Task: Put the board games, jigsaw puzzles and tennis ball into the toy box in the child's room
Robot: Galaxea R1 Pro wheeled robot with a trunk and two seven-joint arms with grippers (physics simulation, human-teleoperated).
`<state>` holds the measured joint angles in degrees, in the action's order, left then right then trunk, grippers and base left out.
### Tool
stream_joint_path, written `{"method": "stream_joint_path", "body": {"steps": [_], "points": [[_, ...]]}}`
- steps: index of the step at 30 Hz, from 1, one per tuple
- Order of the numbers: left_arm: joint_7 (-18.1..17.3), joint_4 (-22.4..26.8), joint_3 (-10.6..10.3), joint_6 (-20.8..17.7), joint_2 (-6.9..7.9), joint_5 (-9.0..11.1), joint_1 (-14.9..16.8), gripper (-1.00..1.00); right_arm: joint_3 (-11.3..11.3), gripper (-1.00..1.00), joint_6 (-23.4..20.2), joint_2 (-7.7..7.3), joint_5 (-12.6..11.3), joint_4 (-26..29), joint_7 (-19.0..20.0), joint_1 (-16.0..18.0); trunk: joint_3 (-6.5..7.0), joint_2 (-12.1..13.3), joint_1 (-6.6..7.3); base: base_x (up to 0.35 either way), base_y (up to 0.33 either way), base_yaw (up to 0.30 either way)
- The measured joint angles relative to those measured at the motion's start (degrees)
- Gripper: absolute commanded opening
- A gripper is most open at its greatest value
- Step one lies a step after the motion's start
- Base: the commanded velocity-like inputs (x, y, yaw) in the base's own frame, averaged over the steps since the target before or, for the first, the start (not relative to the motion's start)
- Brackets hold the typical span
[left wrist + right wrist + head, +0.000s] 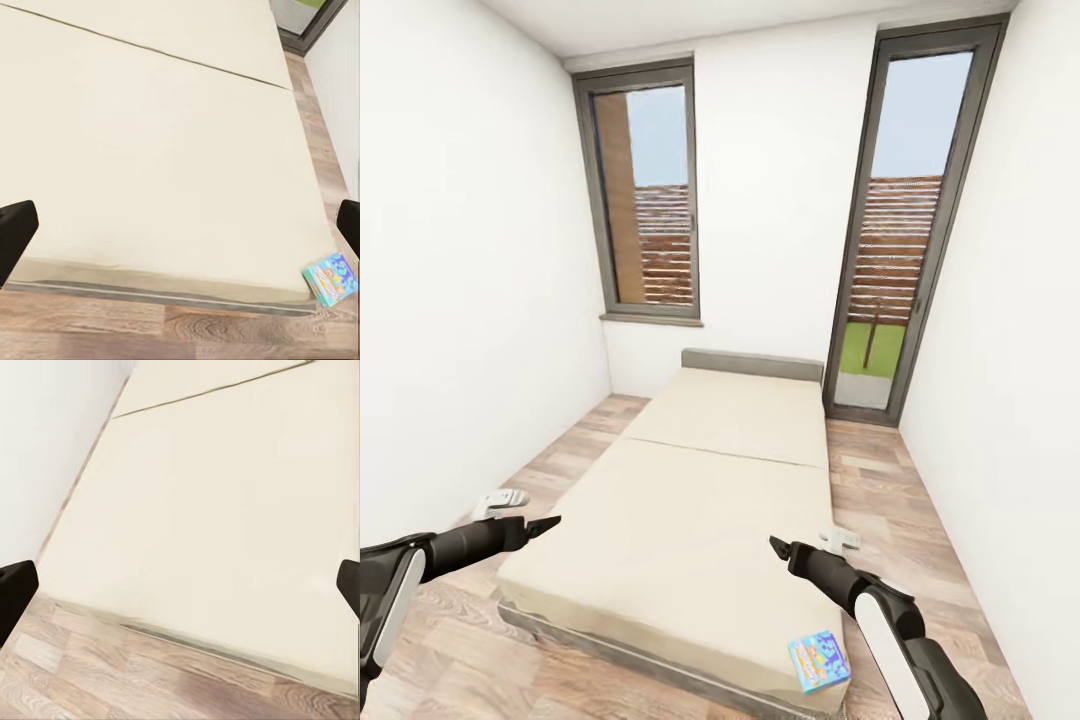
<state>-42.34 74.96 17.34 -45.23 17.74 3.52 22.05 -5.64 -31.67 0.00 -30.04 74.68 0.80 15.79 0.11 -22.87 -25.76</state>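
A small blue board game (819, 661) lies flat on the near right corner of the cream bed (690, 500), its edge at the mattress corner; it also shows in the left wrist view (332, 278). My left gripper (545, 524) hovers open over the bed's left edge, holding nothing. Over the bed's right side, my right gripper (780, 546) is open and empty, up and left of the game. In both wrist views the dark fingertips (16, 232) (15, 589) stand wide apart. The table and toy box are out of view.
A seam splits the mattress; a grey headboard (752, 365) stands at its far end. White walls close in left and right, with narrow strips of wood floor (880, 490) beside the bed. Small white parts of my arms show at either gripper. A glass door (900, 250) is far right.
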Motion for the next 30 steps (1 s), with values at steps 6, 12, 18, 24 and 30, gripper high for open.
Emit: {"method": "stream_joint_path", "body": {"steps": [6,12,18,24,30], "points": [[-2.2,-0.2,0.1,0.0,0.03,0.0,0.0,1.0,0.0,1.0,0.0,0.0,0.0,0.0,0.0,0.0,-0.33,0.0,0.0,0.0,0.19,-0.224],[-4.7,-0.3,0.3,0.2,0.14,0.0,0.0,1.0,0.0,1.0,0.0,0.0,0.0,-0.1,0.0,0.0,-0.63,0.0,0.0,0.0,0.052,-0.224],[-6.1,-0.3,0.3,0.2,0.17,-0.1,0.0,1.0,0.0,1.0,0.0,0.0,0.0,-0.1,0.0,0.0,-0.92,0.0,0.01,0.0,0.009,-0.225],[-6.9,-0.3,0.3,0.2,0.2,-0.1,0.0,1.0,0.0,1.0,0.0,0.0,0.0,-0.1,0.0,0.0,-1.16,0.1,0.01,0.0,-0.141,-0.245],[-8.4,-0.3,0.4,0.2,0.2,-0.1,0.0,1.0,0.0,1.0,0.0,0.0,0.0,-0.1,0.0,0.0,-1.32,0.1,0.02,0.0,-0.194,-0.255]]}}
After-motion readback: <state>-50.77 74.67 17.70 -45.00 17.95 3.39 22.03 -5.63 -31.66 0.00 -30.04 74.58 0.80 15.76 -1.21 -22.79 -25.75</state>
